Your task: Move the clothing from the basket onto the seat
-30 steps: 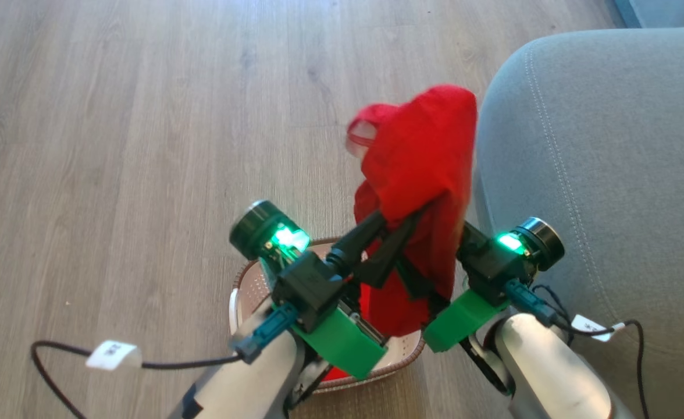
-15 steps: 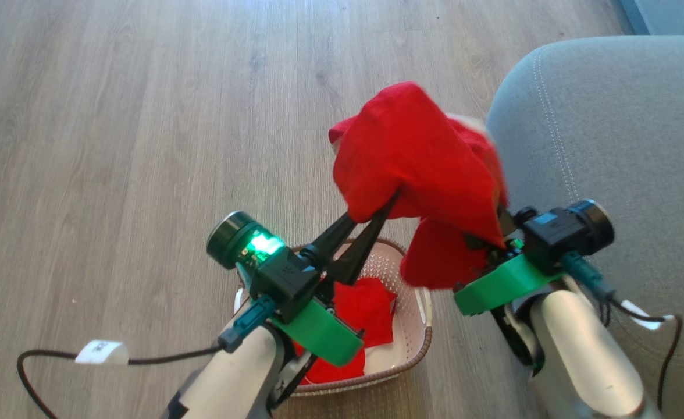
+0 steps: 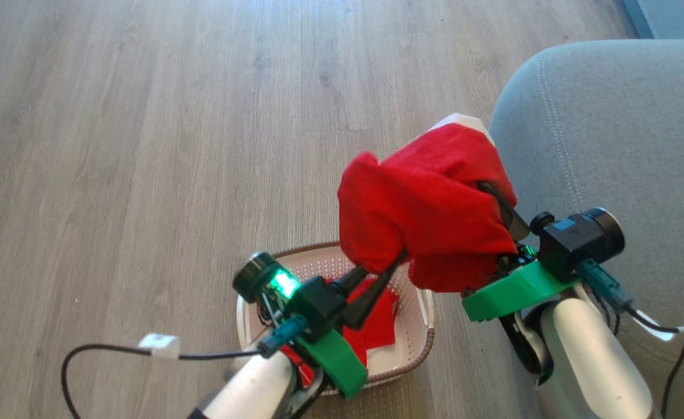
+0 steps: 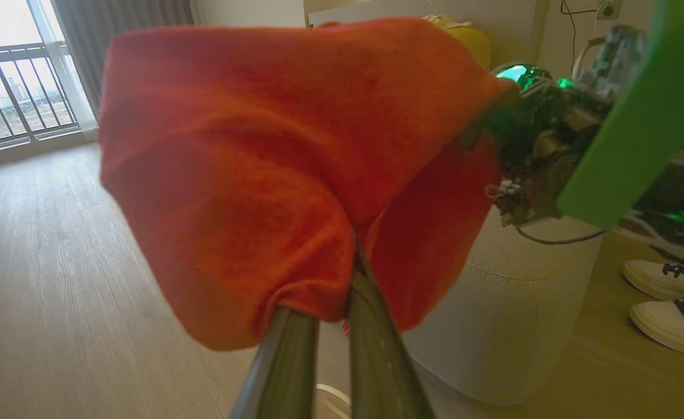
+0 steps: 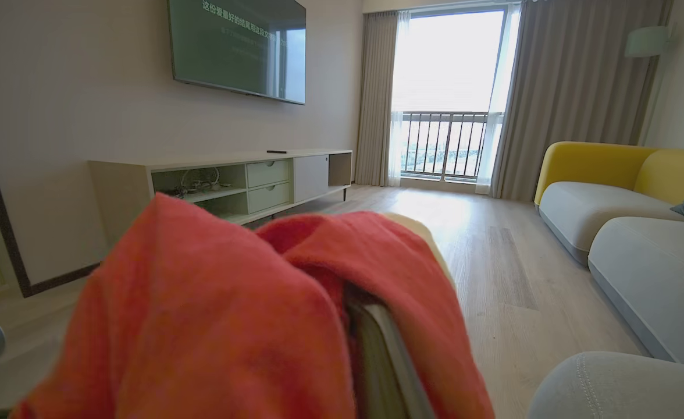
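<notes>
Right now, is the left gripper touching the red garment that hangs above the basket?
Touching. In the left wrist view, the left gripper is shut on a fold of the red garment, and the cloth is pinched with no gap.

Above the basket point(image 3: 319, 269), the clothing point(image 3: 429, 215) is soft, matt, fuzzy red cloth; the basket is smooth perforated plastic (woven-look rim); beside it, the seat point(image 3: 609, 134) is matt grey fabric; the floor point(image 3: 144, 145) under it is wood-grain.

Daylight pours from the tall balcony window point(image 5: 446, 75), blown out white, and sheens the pale wood-plank floor point(image 5: 435, 215). Shadows are soft. In my left wrist view the bright red fabric garment point(image 4: 249, 174) reads orange, my left pincer point(image 4: 330, 308) is unsharp at close range, and the edges bend.
</notes>
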### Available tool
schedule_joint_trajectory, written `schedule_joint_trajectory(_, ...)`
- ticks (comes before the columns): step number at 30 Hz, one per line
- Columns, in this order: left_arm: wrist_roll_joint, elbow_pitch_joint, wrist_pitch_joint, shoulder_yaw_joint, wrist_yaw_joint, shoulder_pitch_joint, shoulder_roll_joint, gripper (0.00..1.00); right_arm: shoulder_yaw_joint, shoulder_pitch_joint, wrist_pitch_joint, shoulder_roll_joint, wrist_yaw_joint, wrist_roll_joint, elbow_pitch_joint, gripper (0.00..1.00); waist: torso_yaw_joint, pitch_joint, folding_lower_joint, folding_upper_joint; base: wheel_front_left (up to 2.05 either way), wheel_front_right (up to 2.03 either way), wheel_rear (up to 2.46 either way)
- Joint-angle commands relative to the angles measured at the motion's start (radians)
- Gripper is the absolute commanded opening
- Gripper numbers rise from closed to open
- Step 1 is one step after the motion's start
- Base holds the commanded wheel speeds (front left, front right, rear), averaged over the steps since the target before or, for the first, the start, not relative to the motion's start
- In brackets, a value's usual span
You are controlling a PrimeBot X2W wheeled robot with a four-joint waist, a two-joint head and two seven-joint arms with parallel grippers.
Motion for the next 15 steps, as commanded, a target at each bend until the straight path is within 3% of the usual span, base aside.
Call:
schedule_joint_trajectory(1,-0.003,-0.013,-0.004,0.023,-0.005,-0.009,0.009,0.00,-0.001,-0.030,-0.007,0.016,-0.001,0.008,-0.048,0.00,0.000,0.000,0.0000,0.0000,0.00,0.00,0.00)
schedule_joint_trajectory(3,-0.007,0.006,-0.004,0.005,-0.007,-0.012,0.010,0.00,-0.004,-0.028,-0.007,0.016,-0.001,0.010,-0.050,0.00,0.000,0.001,0.0000,0.0000,0.00,0.00,0.00)
schedule_joint_trajectory(4,-0.010,0.002,-0.004,0.003,-0.008,-0.016,0.010,0.30,-0.005,-0.027,-0.007,0.016,-0.001,0.009,-0.051,0.00,0.001,0.003,0.0000,0.0000,0.00,0.00,0.00)
schedule_joint_trajectory(5,-0.025,0.000,-0.004,0.003,-0.008,-0.013,0.010,0.78,-0.006,-0.026,-0.007,0.016,-0.001,0.008,-0.052,0.00,0.001,0.004,0.0000,0.0000,0.00,0.00,0.00)
schedule_joint_trajectory(6,-0.036,0.014,-0.004,-0.001,-0.008,-0.012,0.009,1.00,-0.008,-0.026,-0.007,0.016,-0.001,0.007,-0.053,0.00,0.001,0.005,0.0000,0.0000,0.00,0.00,0.00)
schedule_joint_trajectory(15,0.002,0.023,-0.004,0.019,-0.009,-0.011,0.031,1.00,-0.065,-0.013,-0.007,0.016,-0.001,0.003,-0.091,0.00,0.004,0.010,0.0000,0.0000,0.00,0.00,0.00)
